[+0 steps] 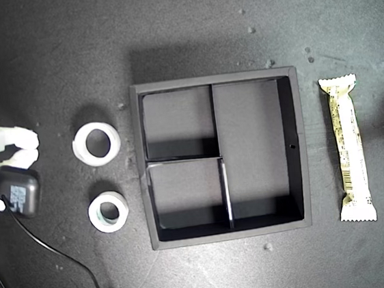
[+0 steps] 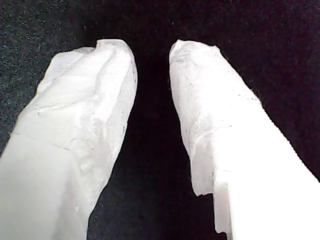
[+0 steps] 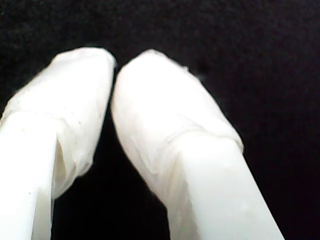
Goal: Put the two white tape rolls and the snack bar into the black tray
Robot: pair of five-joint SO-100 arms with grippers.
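Looking down in the exterior view, we see the black tray (image 1: pixel 213 80) mid-tabletop (image 1: pixel 180 28), all three compartments bare. Two white tape rolls sit apart toward that view's left: the wider roll (image 1: pixel 96 143) and the grey-cored roll (image 1: pixel 108 212). The snack bar (image 1: pixel 348 149) lies beyond the tray's wall toward that view's right, with open room around it. Arms are cut off at both side edges; we can't tell which is which. The wrist views show our hands up close: first hand (image 2: pixel 152 47) slightly parted, second hand (image 3: pixel 114 62) nearly closed, both holding nothing.
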